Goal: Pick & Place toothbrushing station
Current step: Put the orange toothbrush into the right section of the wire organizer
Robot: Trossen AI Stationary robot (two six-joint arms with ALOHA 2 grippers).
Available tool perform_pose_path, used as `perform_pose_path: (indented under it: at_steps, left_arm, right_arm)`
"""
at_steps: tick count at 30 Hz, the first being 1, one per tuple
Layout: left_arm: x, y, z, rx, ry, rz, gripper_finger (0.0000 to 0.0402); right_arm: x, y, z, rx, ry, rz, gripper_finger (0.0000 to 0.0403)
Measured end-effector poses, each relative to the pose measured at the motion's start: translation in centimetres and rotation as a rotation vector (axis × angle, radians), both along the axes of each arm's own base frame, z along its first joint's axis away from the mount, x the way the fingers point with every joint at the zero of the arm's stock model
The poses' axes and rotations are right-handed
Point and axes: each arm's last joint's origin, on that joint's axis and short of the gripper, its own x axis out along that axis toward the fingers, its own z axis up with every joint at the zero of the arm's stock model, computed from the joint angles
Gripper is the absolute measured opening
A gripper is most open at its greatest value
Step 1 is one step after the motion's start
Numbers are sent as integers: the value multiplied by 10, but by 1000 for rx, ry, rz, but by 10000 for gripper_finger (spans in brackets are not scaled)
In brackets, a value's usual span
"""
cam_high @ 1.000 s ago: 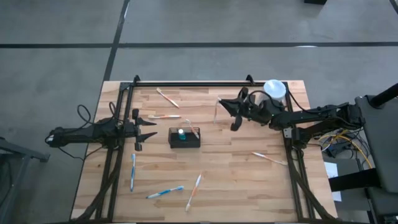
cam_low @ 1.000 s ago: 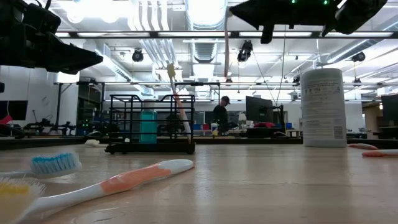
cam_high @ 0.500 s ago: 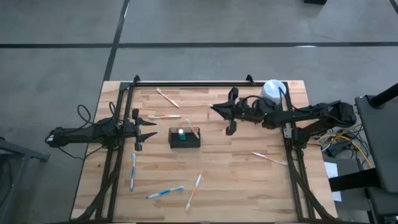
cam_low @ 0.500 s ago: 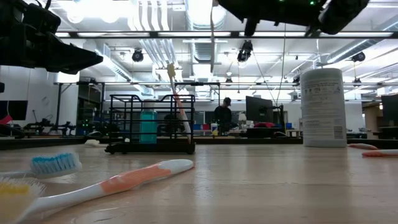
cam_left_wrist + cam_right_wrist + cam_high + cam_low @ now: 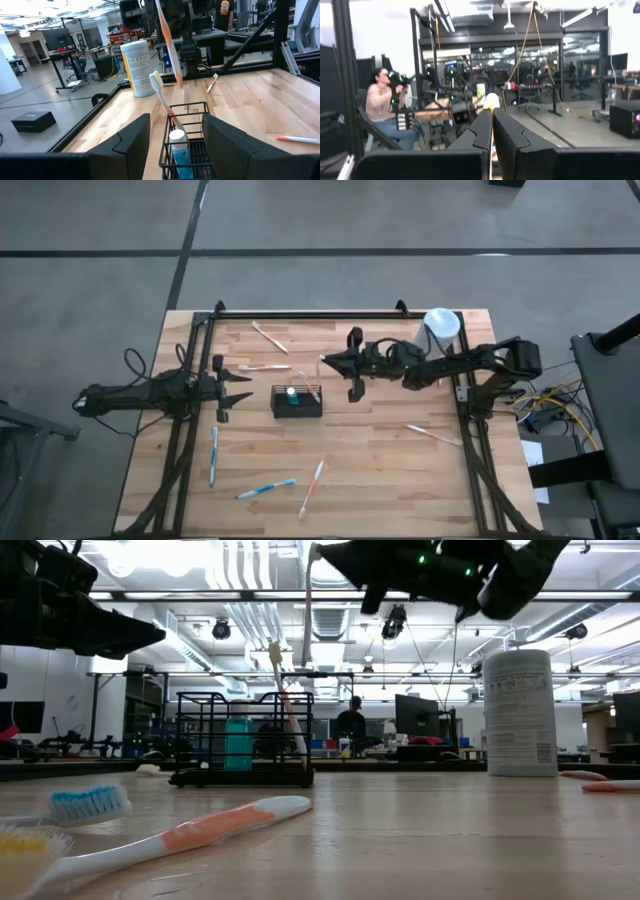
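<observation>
R pincer (image 5: 326, 362): clamped tight on an orange/white toothbrush (image 5: 169, 42), which hangs roughly vertical, tip down. Up in the air, just right of and slightly behind the basket in high view.
Change: over the last sec the R arm swept in from near the canister toward table centre, brush carried along; the grip hasn't changed. Means transport leg is nearly done, drop into basket looks next.
L pincer (image 5: 245, 388): fingers apart, holding nothing, parked just left of the basket and hasn't moved. Waiting.
Task thing: toothbrushing station (image 5: 297, 401) = small black wire-mesh basket, low walls, rectangular, mid-worktop between the two pincers. Already holds a teal tube w/ white cap (image 5: 177, 147) and one white-handled brush (image 5: 162, 97) leaning out over the rim.
Carried brush: thin plastic stick, smooth, orange body; longer than the basket is deep, so it'll prob lean like the other one.
Loose brushes: several flat on worktop. Blue one (image 5: 213, 457) front left, blue/white one (image 5: 265, 489) and orange/white one (image 5: 314, 485) at front, one (image 5: 434, 435) on right side, two more (image 5: 268, 336) behind the basket.
Canister (image 5: 441, 325): white cylinder, printed label, back right corner, upright.
Worktop (image 5: 380, 480): pale wood planks, matte grain, black frame rails round it.
Risk (judgement): open mesh + narrow cells, tip may catch on a wire if not lined up.
</observation>
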Motion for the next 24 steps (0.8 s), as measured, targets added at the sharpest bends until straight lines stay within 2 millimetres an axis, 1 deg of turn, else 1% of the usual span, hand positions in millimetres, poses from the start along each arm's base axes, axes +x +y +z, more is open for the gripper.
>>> perform_pose_path:
  at_steps: [6, 11, 24]
  left_arm:
    - [0, 0, 0, 0, 0, 0, 186]
    - [0, 0, 0, 0, 0, 0, 187]
    - [0, 0, 0, 0, 0, 0, 186]
  right_arm:
    - [9, -1, -19, -20, -23, -1, 8]
    - [13, -2, -32, 8, 18, 2, 8]
    - [5, -1, -50, 28, 100, -34, 8]
